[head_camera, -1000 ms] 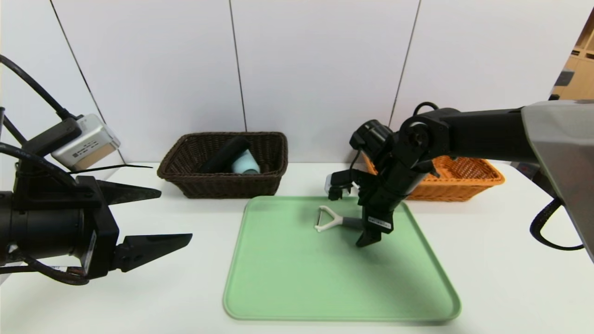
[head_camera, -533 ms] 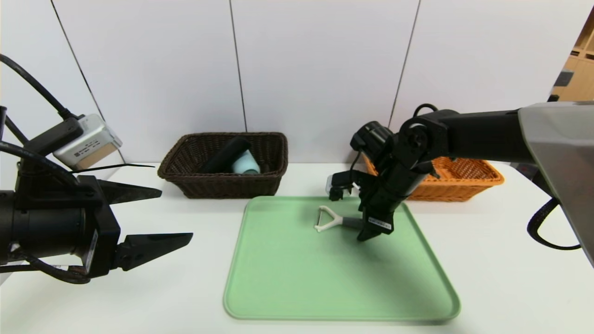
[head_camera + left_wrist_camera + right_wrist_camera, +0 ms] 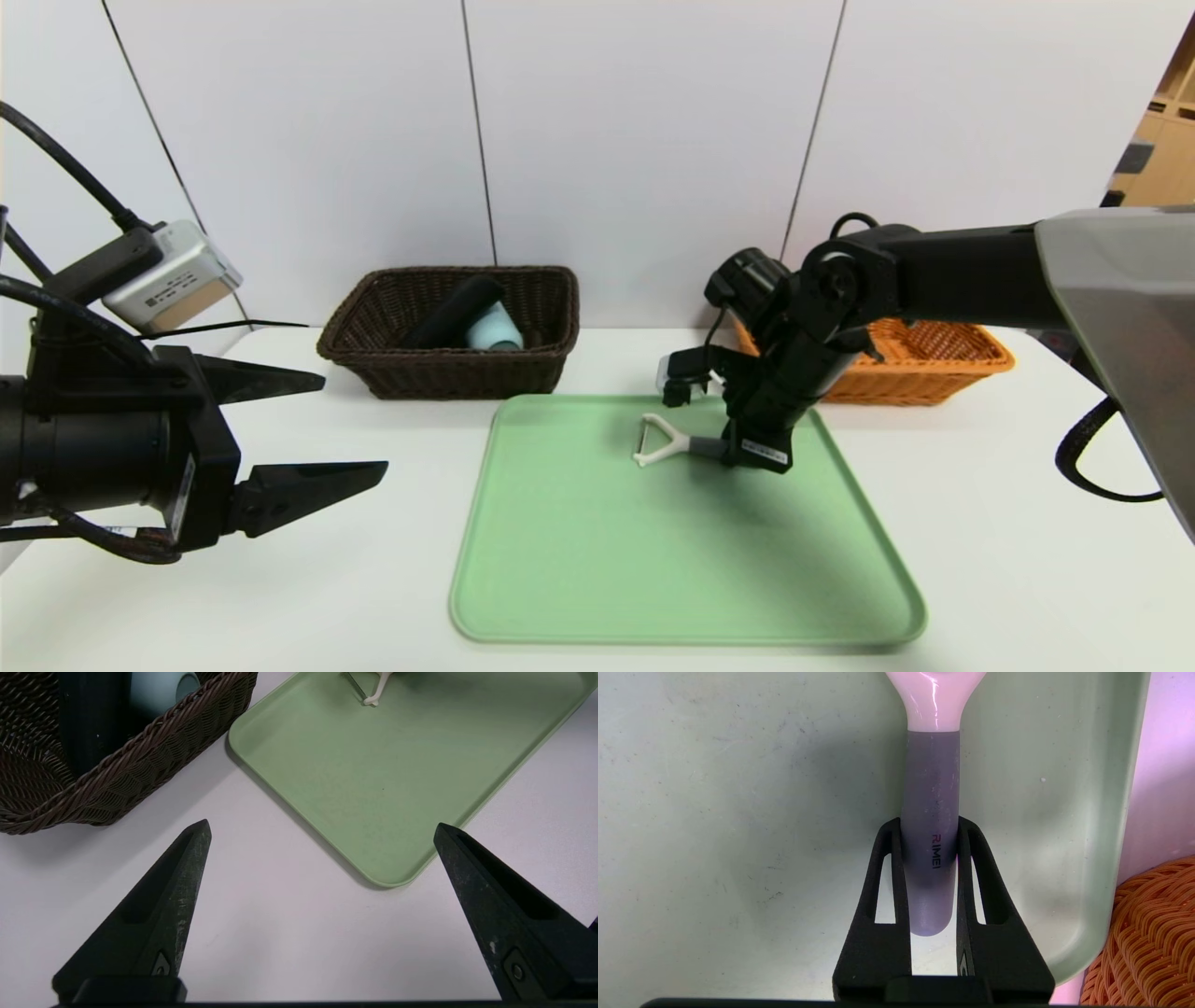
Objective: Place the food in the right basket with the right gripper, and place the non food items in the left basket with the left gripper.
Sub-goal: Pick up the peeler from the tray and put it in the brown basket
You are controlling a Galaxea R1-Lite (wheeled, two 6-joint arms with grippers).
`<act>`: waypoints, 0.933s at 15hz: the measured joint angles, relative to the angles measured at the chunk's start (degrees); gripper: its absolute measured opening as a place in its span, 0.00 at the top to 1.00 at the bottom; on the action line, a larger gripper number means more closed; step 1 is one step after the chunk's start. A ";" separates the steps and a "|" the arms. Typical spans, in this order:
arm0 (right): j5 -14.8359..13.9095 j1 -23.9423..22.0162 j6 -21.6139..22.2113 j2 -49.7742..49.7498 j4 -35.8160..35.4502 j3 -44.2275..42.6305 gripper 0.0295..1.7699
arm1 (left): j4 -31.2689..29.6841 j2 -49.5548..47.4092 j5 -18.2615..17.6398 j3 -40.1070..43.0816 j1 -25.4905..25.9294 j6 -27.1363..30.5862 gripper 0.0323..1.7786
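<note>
Two hands, two baskets, one tray. The left hand (image 3: 322,429) hovers spread wide and empty over the tabletop (image 3: 373,560). Behind it, the dark basket (image 3: 448,373) holds one black pouch (image 3: 453,313) and one blue cup (image 3: 495,329). On the green tray (image 3: 653,560) lies one peeler (image 3: 663,441); the right hand (image 3: 929,858), open a second ago, now clamps its grey handle. The orange basket (image 3: 924,359) stands just beside the tray.

left gripper (image 3: 317,429) — raised, fingers spread wide | right gripper (image 3: 758,455) — pointing down, fingers closed
</note>
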 joint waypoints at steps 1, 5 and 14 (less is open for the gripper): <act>0.00 -0.05 0.06 -0.02 0.00 0.07 0.85 | 0.00 0.00 0.00 -0.11 0.00 0.02 0.05; 0.22 0.27 0.09 -1.85 0.12 1.32 0.85 | 0.02 0.00 0.11 -0.22 0.00 0.02 0.05; 1.69 2.82 1.18 -12.41 -7.16 4.22 0.85 | 0.02 -0.22 0.13 0.00 -0.11 0.06 0.05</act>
